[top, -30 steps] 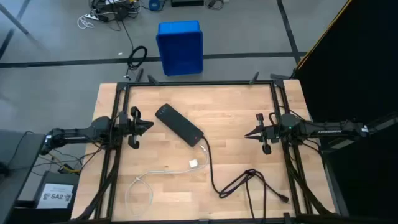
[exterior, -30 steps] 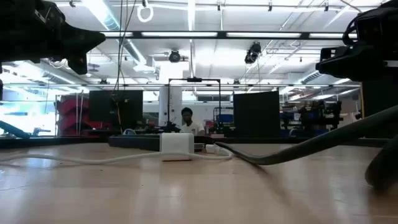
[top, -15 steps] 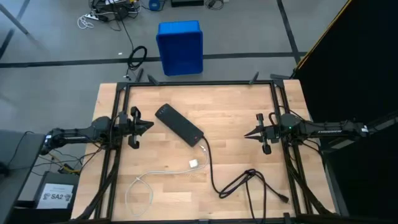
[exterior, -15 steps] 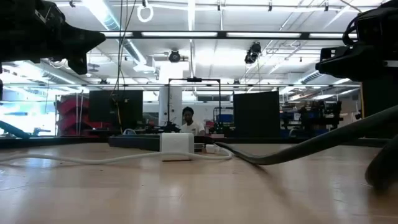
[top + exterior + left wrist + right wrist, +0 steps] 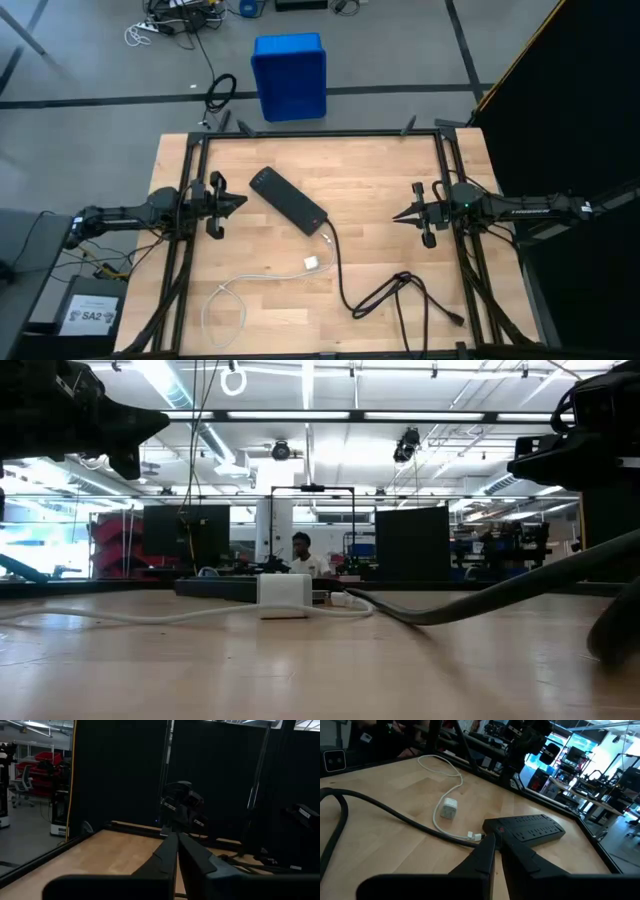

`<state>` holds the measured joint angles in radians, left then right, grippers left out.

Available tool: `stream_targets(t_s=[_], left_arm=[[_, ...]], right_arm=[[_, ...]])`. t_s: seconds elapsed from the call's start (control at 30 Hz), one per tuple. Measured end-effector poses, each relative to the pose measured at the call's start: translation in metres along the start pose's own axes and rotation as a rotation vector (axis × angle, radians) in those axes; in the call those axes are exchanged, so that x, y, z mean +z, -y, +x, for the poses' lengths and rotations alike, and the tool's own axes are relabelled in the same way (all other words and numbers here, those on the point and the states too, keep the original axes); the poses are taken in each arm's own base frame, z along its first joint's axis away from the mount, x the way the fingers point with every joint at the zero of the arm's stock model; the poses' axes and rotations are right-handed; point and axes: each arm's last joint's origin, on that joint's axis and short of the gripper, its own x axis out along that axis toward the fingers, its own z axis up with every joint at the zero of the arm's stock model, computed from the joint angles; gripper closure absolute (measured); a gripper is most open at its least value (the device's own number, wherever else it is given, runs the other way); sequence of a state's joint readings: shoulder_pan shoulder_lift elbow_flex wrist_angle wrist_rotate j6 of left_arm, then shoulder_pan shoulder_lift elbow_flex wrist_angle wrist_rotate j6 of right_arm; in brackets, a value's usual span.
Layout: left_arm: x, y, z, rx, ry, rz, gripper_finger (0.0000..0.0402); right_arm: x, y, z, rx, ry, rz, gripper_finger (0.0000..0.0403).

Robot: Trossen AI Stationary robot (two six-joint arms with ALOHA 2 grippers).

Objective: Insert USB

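Observation:
The USB is a thin white cable (image 5: 240, 285) lying slack on the table, with a small white charger cube (image 5: 312, 264) on it near the middle and a plug end (image 5: 474, 837) resting beside the black cord. The cube (image 5: 449, 808) also shows in the right wrist view. My left gripper (image 5: 243, 204) hovers shut at the table's left side, pointing right. My right gripper (image 5: 398, 217) hovers shut at the right side, pointing left. Both are apart from the cable.
A long black power strip (image 5: 288, 200) lies slantwise at the table's middle, its thick black cord (image 5: 390, 292) curling toward the near right. A blue bin (image 5: 289, 75) stands on the floor beyond the far edge. A person (image 5: 300, 552) sits far behind the table.

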<state>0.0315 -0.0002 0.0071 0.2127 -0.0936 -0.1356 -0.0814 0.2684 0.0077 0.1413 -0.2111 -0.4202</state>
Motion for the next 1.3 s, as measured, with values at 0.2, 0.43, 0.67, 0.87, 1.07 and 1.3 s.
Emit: stream_targets(t_s=[0.2, 0.43, 0.67, 0.87, 1.07, 1.3], left_arm=[[0.0, 0.0, 0.0, 0.0, 0.0, 0.0, 0.0401], [0.0, 0.0, 0.0, 0.0, 0.0, 0.0, 0.0401], [0.0, 0.0, 0.0, 0.0, 0.0, 0.0, 0.0401], [0.0, 0.0, 0.0, 0.0, 0.0, 0.0, 0.0401], [0.0, 0.0, 0.0, 0.0, 0.0, 0.0, 0.0401], [0.0, 0.0, 0.0, 0.0, 0.0, 0.0, 0.0401]], right_arm=[[-0.0001, 0.0, 0.0, 0.0, -0.001, 0.0, 0.0401], [-0.0001, 0.0, 0.0, 0.0, -0.001, 0.0, 0.0399], [-0.0001, 0.0, 0.0, 0.0, 0.0, 0.0, 0.0395], [-0.0001, 0.0, 0.0, 0.0, 0.0, 0.0, 0.0401], [-0.0001, 0.0, 0.0, 0.0, 0.0, 0.0, 0.0401], [0.0, 0.0, 0.0, 0.0, 0.0, 0.0, 0.0394]])
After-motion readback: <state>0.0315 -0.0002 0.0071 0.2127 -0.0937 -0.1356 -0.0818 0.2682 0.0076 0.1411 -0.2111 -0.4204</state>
